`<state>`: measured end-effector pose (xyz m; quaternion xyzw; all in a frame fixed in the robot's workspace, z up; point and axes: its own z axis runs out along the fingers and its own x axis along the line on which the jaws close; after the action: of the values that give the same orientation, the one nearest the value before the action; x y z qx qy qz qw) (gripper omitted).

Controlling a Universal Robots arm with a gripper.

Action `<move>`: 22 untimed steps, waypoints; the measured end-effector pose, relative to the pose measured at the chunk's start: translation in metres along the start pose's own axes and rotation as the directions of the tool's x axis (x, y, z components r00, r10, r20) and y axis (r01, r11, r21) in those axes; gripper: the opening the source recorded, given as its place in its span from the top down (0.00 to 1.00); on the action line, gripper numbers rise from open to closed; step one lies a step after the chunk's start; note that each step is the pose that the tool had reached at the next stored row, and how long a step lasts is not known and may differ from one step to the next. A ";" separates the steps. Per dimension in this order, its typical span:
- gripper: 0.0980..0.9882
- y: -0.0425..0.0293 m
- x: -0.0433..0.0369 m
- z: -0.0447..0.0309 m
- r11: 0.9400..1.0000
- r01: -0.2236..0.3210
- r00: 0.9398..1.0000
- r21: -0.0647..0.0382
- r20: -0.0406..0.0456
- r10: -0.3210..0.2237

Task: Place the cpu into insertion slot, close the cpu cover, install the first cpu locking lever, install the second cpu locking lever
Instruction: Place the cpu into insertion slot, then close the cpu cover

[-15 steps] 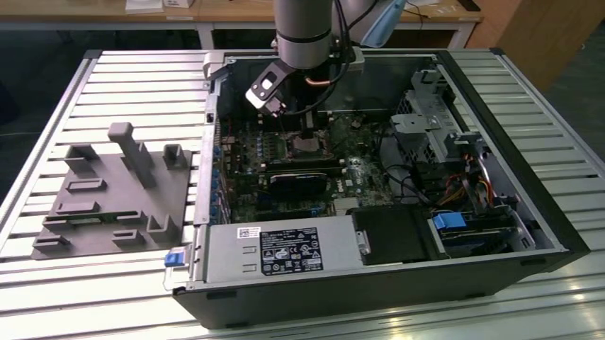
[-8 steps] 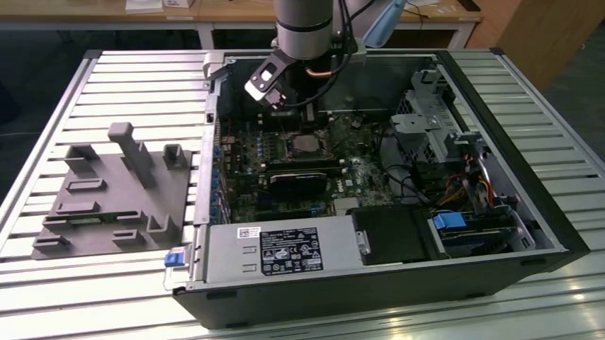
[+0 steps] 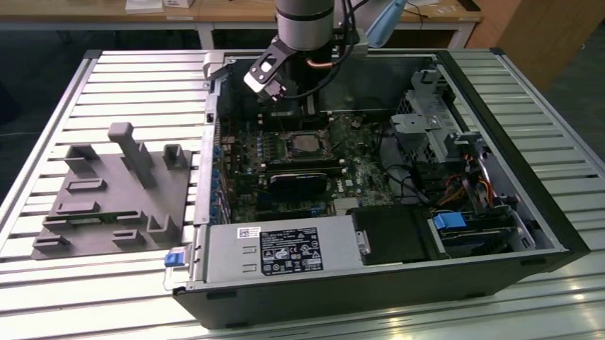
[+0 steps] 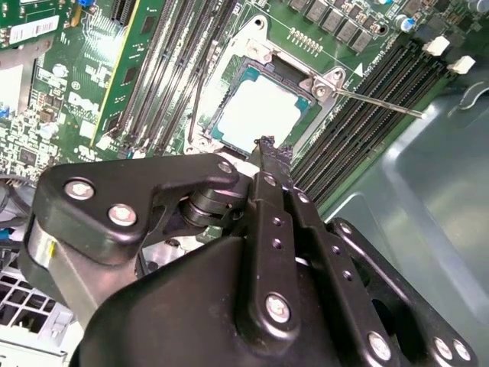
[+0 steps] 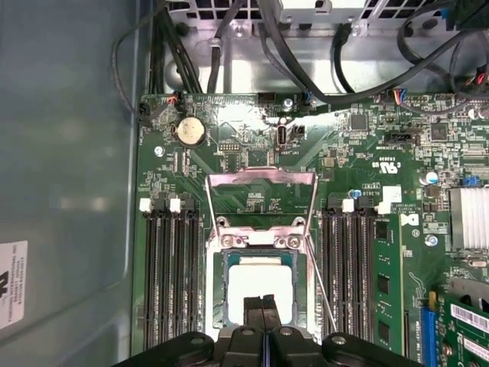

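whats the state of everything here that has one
cpu: seated in the slot
cover: open, flipped back
lever: unlatched, sticking out
gripper: shut, over the cpu
case: side open

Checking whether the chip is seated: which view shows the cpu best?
The second wrist view: the cpu appears closest, nearly whole. The first wrist view shows it with the end effector over one edge; the exterior view shows it from afar.
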<state>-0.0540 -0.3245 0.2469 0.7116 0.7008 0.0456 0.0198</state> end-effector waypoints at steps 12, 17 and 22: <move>0.99 0.0002 0.0001 -0.0015 1.000 0.000 1.000 0.000 0.000 0.000; 0.99 0.0002 0.0001 -0.0025 1.000 0.000 1.000 0.000 0.000 0.000; 0.99 0.0007 0.0003 -0.0078 1.000 0.000 1.000 0.000 0.000 0.000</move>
<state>-0.0540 -0.3245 0.2547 0.7116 0.7008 0.0456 0.0198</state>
